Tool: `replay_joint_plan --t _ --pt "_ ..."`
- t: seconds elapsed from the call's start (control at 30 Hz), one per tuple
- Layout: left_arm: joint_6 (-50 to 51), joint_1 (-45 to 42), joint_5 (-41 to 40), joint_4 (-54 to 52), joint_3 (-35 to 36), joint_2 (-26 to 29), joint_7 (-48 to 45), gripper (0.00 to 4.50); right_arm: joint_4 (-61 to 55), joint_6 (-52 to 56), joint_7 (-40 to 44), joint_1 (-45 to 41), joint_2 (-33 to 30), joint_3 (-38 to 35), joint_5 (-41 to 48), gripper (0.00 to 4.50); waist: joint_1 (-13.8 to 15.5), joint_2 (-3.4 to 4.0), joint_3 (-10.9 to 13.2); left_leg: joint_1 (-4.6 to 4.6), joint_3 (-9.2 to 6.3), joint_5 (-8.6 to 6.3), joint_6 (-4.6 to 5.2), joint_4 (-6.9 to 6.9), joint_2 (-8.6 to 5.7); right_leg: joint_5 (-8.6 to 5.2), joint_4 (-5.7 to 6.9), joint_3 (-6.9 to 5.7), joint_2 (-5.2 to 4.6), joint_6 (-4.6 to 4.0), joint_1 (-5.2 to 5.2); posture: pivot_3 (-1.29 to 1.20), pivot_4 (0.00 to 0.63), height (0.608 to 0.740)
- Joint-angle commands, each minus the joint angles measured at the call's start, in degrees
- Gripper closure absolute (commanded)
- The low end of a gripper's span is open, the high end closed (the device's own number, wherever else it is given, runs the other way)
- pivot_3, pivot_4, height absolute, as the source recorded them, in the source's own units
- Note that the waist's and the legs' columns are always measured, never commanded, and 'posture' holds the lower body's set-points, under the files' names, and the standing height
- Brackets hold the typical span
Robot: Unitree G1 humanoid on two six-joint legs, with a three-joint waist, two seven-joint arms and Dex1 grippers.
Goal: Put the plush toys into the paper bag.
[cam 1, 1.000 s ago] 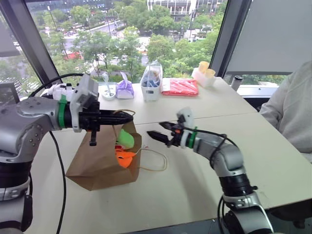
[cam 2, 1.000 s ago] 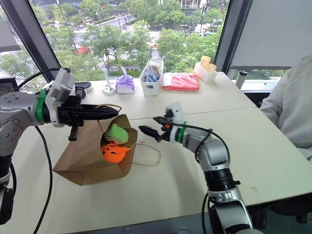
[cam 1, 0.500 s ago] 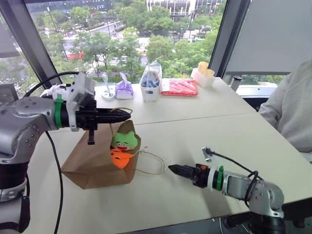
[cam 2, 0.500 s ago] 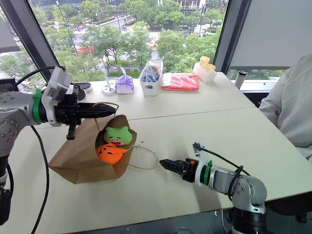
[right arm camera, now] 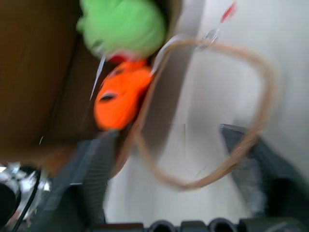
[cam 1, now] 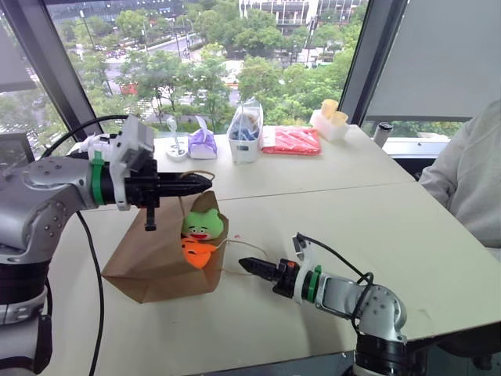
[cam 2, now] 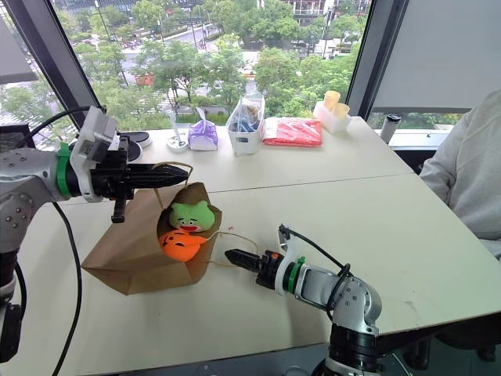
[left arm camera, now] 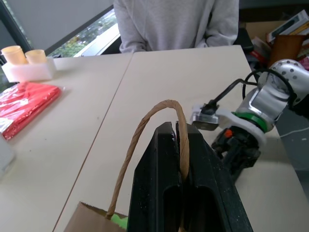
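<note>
- Our left gripper [left arm camera: 176,126] is clenched on the upper cord handle [left arm camera: 145,130] of the paper bag [cam 1: 149,262], with the twisted loop pinched between the two black fingers [left arm camera: 154,193] and arching out past their tips.
- That grip holds the top side of the bag's mouth raised above the desk [cam 1: 329,196], while the bag's body lies on its side on the desk's near left part, its mouth facing right.
- Inside the mouth we see both plush toys: the green toy [cam 1: 203,223] on top, against the raised upper edge, and the orange toy [cam 1: 196,252] just under it, touching it, at the bag's lip.
- Our right gripper [cam 1: 244,266] lies low over the desk just right of the bag's mouth, pointing at it. In the right wrist view its two fingers [right arm camera: 96,169] stand apart on either side of the lower cord handle [right arm camera: 241,145], so it is released, not closed on anything we can see.
- The lower handle's loop lies on the desk by the orange toy, and the right gripper's tips are at it; we cannot tell whether they touch it.
- Along the desk's far edge stand a purple pouch [cam 1: 202,144], a clear plastic bag [cam 1: 244,129], a red packet [cam 1: 290,140] and two yellow cups [cam 1: 332,113] in a white holder.
- A person in a grey sleeve [cam 1: 470,176] sits at the desk's right edge.
</note>
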Motion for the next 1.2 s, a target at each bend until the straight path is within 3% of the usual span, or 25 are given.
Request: replay_joint_plan --t 0.03,0.13,0.27,0.4,0.6,0.8,1.2 --pt "-0.3 -0.7 -0.9 -1.2 1.8 0.8 0.2 4.5 -1.6 -1.8 0.7 -0.7 -1.2 1.5 1.1 2.83 -0.1 0.0 0.0 0.0 0.0 0.0 0.0 -0.01 0.0 0.0 0.0 0.0 0.0 0.0 0.0 0.0 0.15 0.74" --pt "-0.3 -0.4 -1.0 -1.4 1.9 0.8 0.2 4.5 -2.9 -3.6 2.0 -0.6 -3.2 2.9 1.3 4.45 -0.3 0.0 0.0 0.0 0.0 0.01 -0.03 -0.01 0.0 0.0 0.0 0.0 0.0 0.0 0.0 0.0 0.15 0.74" --pt "-0.3 0.1 -1.2 -1.6 2.0 0.8 0.3 4.5 -7.9 -11.7 7.7 0.3 -9.3 8.8 -1.1 4.45 -0.4 0.0 0.0 0.0 0.0 -0.02 0.04 0.0 -0.01 0.0 -0.01 -0.01 0.0 0.01 0.01 0.0 0.15 0.74" --pt "-1.1 1.2 -0.6 -1.6 2.4 1.0 0.8 4.5 -12.5 -19.6 12.0 -1.3 -11.3 7.7 1.5 4.45 -0.5 0.0 0.0 0.01 0.0 -0.02 0.04 -0.01 0.01 -0.01 0.0 -0.02 0.01 0.01 0.01 0.0 0.15 0.74" --pt "-4.4 0.6 2.5 1.9 1.8 -0.3 2.6 4.5 -14.2 -21.4 15.4 -7.5 -17.0 2.7 10.6 4.45 -0.3 0.0 0.0 0.0 0.0 -0.02 0.04 0.02 0.01 0.0 -0.02 -0.02 0.0 0.01 0.03 0.0 0.15 0.74" --pt "-13.2 -2.5 9.1 12.4 -0.5 -6.8 5.9 4.5 -10.3 -23.0 13.5 -12.0 -21.4 -2.3 17.0 4.45 1.0 -0.01 0.0 0.01 -0.01 -0.02 0.04 0.04 0.01 0.0 -0.08 -0.05 0.0 0.01 0.08 0.0 0.15 0.74" --pt "-28.4 -11.5 18.3 32.2 -5.0 -20.3 6.9 4.5 -8.6 -28.7 9.9 -15.2 -24.6 -3.0 18.5 4.45 1.0 -0.04 0.0 -0.07 0.01 0.09 -0.16 0.07 -0.06 0.01 -0.05 -0.05 -0.09 0.02 0.02 0.0 0.15 0.74"
